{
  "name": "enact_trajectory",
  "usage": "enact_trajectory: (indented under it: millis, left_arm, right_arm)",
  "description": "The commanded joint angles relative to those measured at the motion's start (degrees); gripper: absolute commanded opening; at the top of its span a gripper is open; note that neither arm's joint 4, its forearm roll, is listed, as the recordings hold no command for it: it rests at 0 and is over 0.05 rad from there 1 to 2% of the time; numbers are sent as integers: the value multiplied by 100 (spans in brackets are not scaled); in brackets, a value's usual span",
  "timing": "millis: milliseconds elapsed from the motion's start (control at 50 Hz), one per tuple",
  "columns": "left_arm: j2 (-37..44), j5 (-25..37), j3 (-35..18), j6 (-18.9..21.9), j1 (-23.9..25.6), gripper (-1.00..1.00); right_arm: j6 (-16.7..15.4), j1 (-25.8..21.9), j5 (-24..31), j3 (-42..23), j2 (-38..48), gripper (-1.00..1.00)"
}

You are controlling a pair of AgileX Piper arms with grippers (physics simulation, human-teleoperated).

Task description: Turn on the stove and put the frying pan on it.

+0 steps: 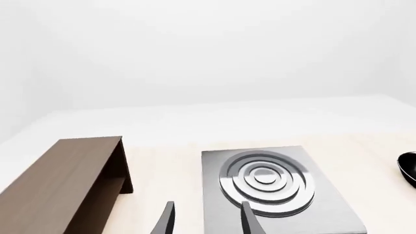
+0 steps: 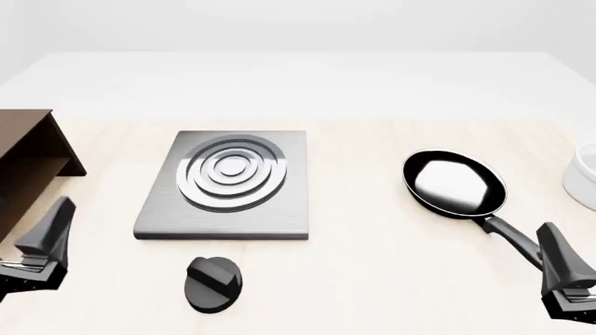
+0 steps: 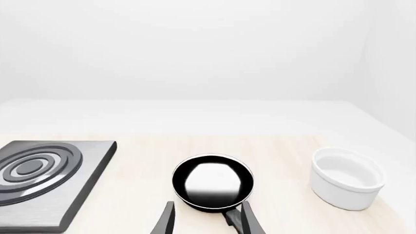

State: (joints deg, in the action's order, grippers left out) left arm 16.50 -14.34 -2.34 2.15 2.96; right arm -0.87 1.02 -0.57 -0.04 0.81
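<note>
Your right gripper [image 3: 206, 219], fingers parted and holding nothing, is short of the glossy round frying pan's [image 2: 454, 183] handle (long axis running toward you).

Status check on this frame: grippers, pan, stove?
Left gripper, right gripper open, empty. Black frying pan on table, off grey ringed stove. Knob untouched. Nothing between.

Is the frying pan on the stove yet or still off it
Off. The pan sits flat on the table, right of the stove, with bare tabletop between them.
</note>
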Motion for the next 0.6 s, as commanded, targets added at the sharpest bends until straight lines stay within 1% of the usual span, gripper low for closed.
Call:
enact_trajectory:
  millis: [20, 60, 80, 260, 320, 360, 380, 400, 440, 460, 480, 500, 540, 560, 580, 600]
  left_arm:
    - [46, -244, 232, -39, -202, 100]
    - [-1, -183, 233, -62, -217, 100]
    - [182, -294, 233, 66, -367, 100]
    - [217, -316, 229, -18, -283, 100]
    - [229, -329, 230, -28, -280, 100]
    - [214, -314, 229, -31, -278, 100]
    - [216, -315, 229, -30, -275, 100]
    - [220, -317, 229, -27, -272, 100]
    - [224, -320, 230, -25, -272, 100]
    - [225, -321, 230, -25, -272, 100]
    - [223, -322, 230, -24, -262, 100]
    - [216, -314, 230, -22, -256, 100]
    - [206, -304, 230, -24, -255, 100]
    - [203, -301, 230, -26, -255, 100]
    - [197, -296, 230, -22, -253, 100]
    - [197, -295, 230, -27, -250, 100]
  right_arm:
    - [-30, 0, 22, 1, -32, 100]
    - [-32, 3, 32, 0, -43, 100]
    - [-32, 4, 51, 3, -63, 100]
    - [-91, -46, -117, 1, 156, 100]
    - [-71, -75, -318, 0, 428, 100]
    - [-88, -128, -556, 1, 776, 100]
    - [-401, -163, -606, 4, 881, 100]
    - [-465, -205, -734, -5, 1031, 100]
    - [-547, -259, -620, -275, 1259, 100]
    - [-547, -259, -617, -278, 1260, 100]
    - [-931, -208, -436, -516, 1317, 100]
    - [-1165, -174, -128, -834, 1287, 100]
    - [-1256, -122, 149, -1119, 1410, 100]
    - [-1347, -204, 333, -1252, 1499, 100]
    - [-1439, -265, 396, -1314, 1587, 100]
    - [-1554, -360, 285, -1344, 1912, 100]
